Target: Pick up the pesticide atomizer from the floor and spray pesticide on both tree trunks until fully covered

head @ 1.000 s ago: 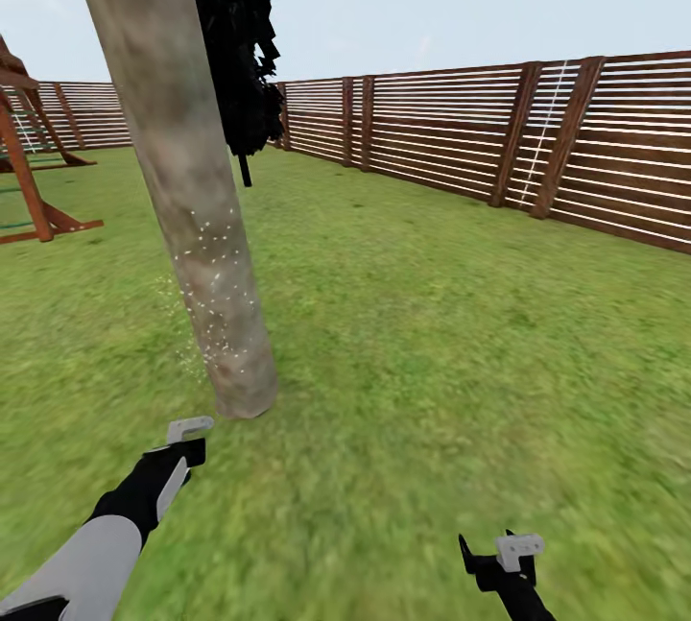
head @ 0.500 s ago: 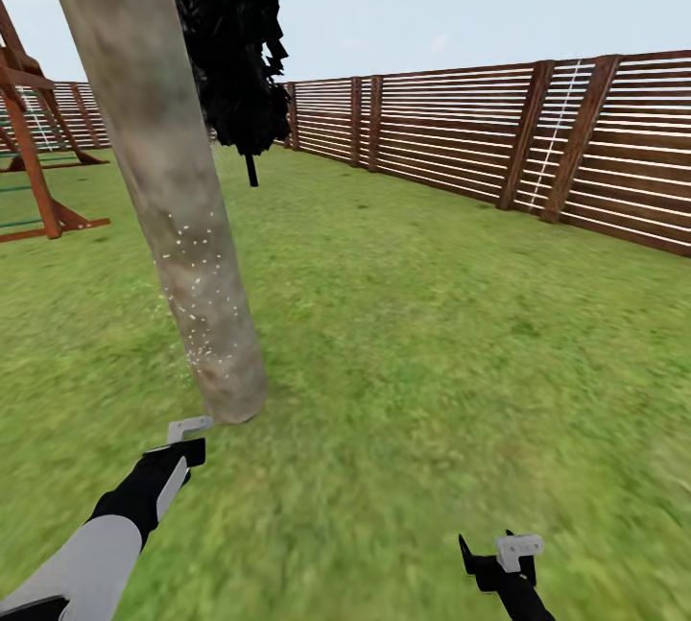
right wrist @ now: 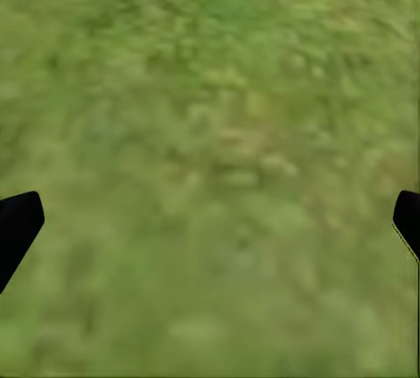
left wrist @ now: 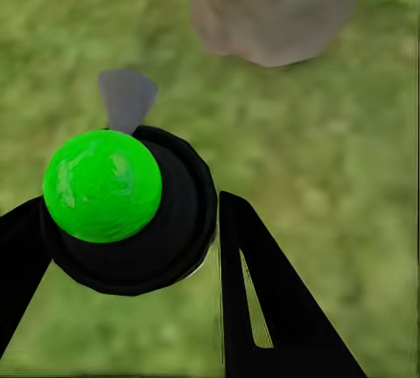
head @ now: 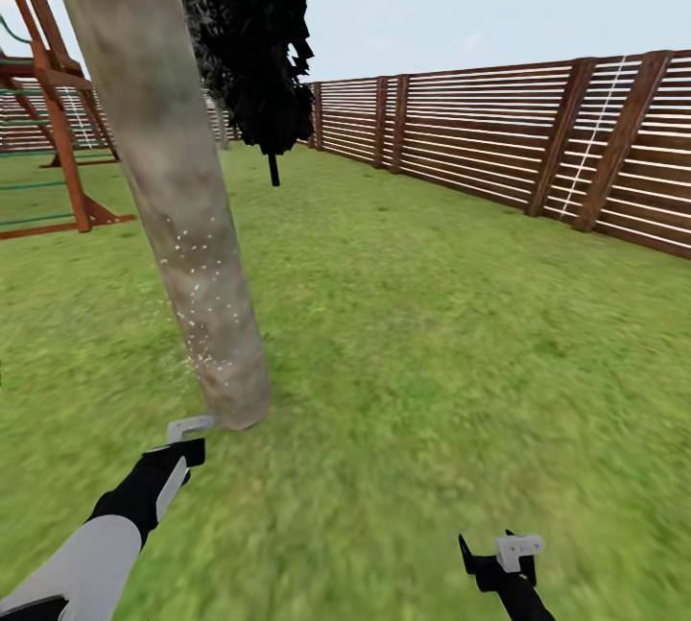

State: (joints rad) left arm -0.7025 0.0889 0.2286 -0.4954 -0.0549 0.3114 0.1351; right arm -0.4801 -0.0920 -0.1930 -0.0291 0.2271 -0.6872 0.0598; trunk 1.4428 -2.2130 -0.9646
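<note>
Green lawn runs to a brown slatted fence; a wooden play frame stands left under pale sky.

Tree trunk: thick, branchless, mottled grey-brown and tan, leaning slightly in the head view, base on the garden lawn. Pesticide: fine whitish specks scattered over its lower part. Pesticide atomizer: dark rounded body with bright green top, held between the left claw's fingers, near the trunk base.

Trunk: thick mottled grey-brown tree trunk standing left of centre on the green grass lawn.
Fence: brown slatted wooden fence running behind, right.
Frame: red-brown wooden play frame standing far left.
</note>
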